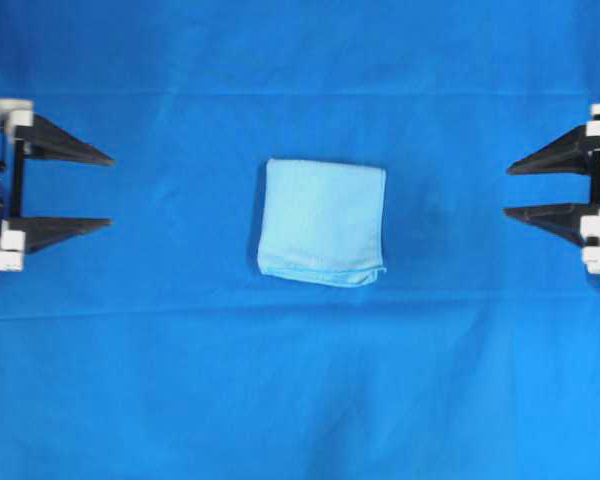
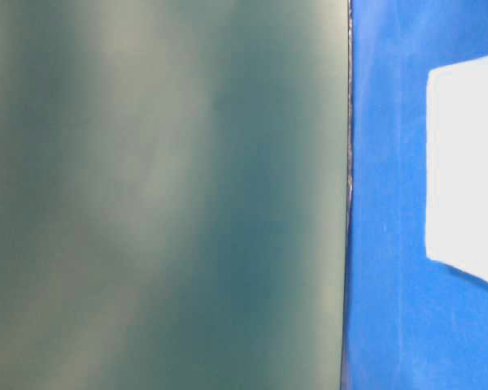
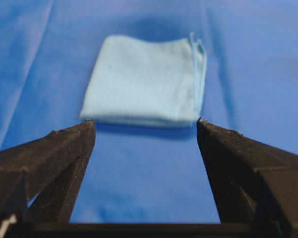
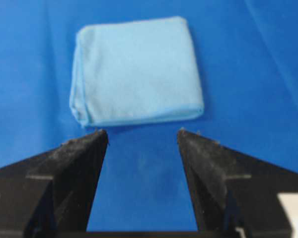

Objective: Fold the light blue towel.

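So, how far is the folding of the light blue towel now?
The folding looks done: the light blue towel lies on the tablecloth as a compact, layered square, its stacked hem edges showing along one side. Nothing is in hand: the left gripper and right gripper are open, empty and well clear of it. Nothing obvious remains, unless a smaller fold is wanted.

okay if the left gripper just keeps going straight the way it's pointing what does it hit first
Most likely the light blue towel. The left gripper, fingers open, points across bare tablecloth toward the folded towel's near edge, with nothing between. Its height above the cloth is unclear, so it might pass over.
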Motion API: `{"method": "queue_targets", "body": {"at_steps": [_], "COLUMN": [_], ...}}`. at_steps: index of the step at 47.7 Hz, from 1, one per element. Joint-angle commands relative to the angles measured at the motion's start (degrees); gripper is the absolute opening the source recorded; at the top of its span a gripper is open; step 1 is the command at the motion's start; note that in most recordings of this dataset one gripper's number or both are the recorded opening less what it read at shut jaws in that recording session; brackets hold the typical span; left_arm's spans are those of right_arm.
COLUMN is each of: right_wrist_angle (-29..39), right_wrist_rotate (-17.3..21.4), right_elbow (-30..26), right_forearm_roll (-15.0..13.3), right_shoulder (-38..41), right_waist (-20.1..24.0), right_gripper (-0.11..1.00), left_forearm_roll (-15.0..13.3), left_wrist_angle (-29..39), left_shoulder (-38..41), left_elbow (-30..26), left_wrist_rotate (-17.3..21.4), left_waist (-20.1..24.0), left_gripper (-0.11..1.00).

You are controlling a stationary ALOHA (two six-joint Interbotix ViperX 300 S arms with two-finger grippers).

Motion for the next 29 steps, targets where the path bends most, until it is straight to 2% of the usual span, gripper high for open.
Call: {"method": "queue_targets", "body": {"at_steps": [1,10,29], "right_wrist_angle": [-2.7,-6.9,-7.8], "right_wrist_rotate": [0.2,0.4,0.4], "right_elbow": [2.5,6.7,7.0], "right_forearm_roll": [-0.1,0.6,0.5], "right_shoulder": [-2.2,-3.8,-2.8], "right_waist": [-1.9,-5.5,-5.8], "right_gripper": [0.62,0.61,0.61], "left_forearm_roll": [-0.1,-0.2,-0.1], "left_wrist_angle": [1.3,3.1,3.1], "left_shoulder": [-3.1,-7.3,-7.6], "left_elbow": [1.1,4.1,4.8], "left_wrist_rotate": [-1.2,-2.9,-3.1], "left_waist": [0.7,0.9,2.2], "left_gripper": [0.79,0.79,0.78]}}
